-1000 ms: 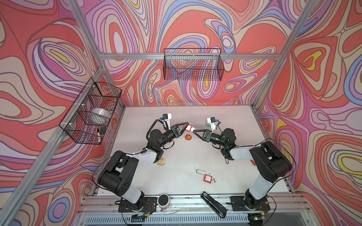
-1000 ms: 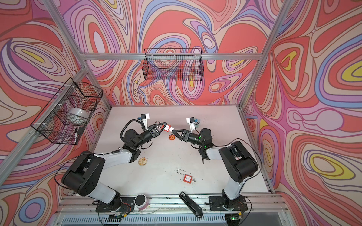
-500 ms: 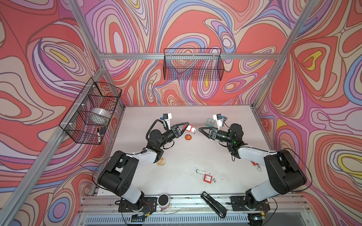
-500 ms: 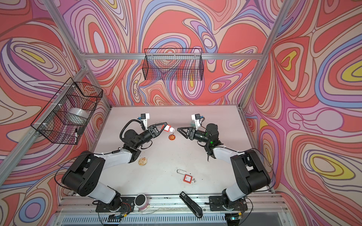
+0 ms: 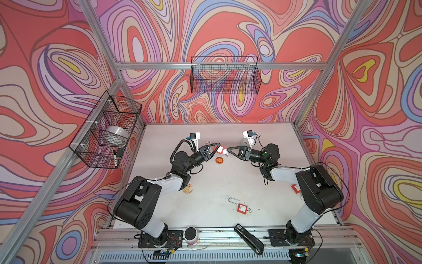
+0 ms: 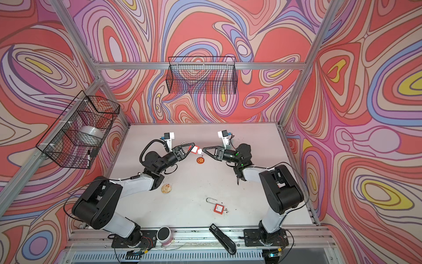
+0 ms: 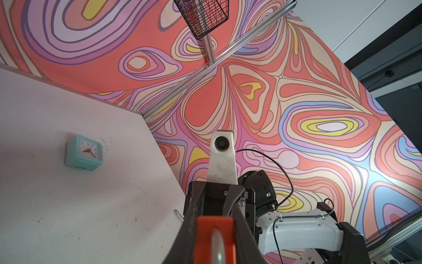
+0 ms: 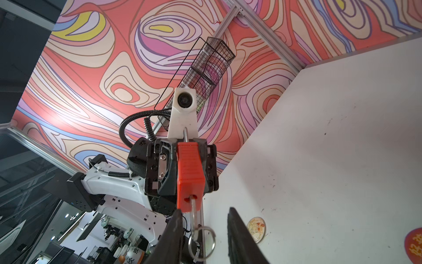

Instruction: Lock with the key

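Now the red padlock hangs in the air above the middle of the counter, somewhat towards its back edge, clenched by its body in the left hand. Its key sticks out of the keyhole end, with a wire key ring dangling from it. The right hand faces the lock tip to tip.

A second ago that hand sat lower but no further off with its jaws spread wide. Since then it has come up and the jaws have drawn in a good deal. They are not clenched yet: the right wrist view shows the two fingers apart, one on either side of key and ring, touching neither. I judge this to be the closing-in on the key, so the locking turn is still to come.

Both top views give only a pale speck where the hands meet, and key and ring are plain from the right wrist alone. The left wrist view adds a teal clock on the counter, which I cannot find from above. A second padlock, seen only from above, lies near the front edge.
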`<state>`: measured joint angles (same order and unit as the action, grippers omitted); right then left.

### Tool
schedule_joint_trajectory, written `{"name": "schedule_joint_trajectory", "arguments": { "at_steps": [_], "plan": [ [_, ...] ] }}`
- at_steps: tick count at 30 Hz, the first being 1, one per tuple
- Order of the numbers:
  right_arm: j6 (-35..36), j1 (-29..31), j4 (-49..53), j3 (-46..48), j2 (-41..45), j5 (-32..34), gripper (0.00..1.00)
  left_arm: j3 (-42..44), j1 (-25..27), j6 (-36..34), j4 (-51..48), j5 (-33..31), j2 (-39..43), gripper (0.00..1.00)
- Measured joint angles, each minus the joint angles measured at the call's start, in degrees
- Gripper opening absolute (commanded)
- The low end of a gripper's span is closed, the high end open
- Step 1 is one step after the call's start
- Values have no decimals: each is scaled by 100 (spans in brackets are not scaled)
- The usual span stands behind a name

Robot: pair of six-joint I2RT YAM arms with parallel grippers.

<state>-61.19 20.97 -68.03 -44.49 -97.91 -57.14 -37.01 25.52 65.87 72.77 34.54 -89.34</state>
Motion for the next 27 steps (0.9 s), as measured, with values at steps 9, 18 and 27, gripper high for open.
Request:
{"name": "schedule_joint_trajectory", "arguments": {
  "at_steps": [9, 18, 27],
  "plan": [
    [-90, 133, -232, 2, -39, -127, 0, 0, 0, 37, 83, 44, 0, 0],
    [-345, 120, -721, 181, -166, -72, 0, 20, -20, 39, 79, 127, 9, 0],
    [-332, -175, -905, 1139, 4, -15, 0, 190, -417, 42, 74, 52, 160, 0]
  ]
}}
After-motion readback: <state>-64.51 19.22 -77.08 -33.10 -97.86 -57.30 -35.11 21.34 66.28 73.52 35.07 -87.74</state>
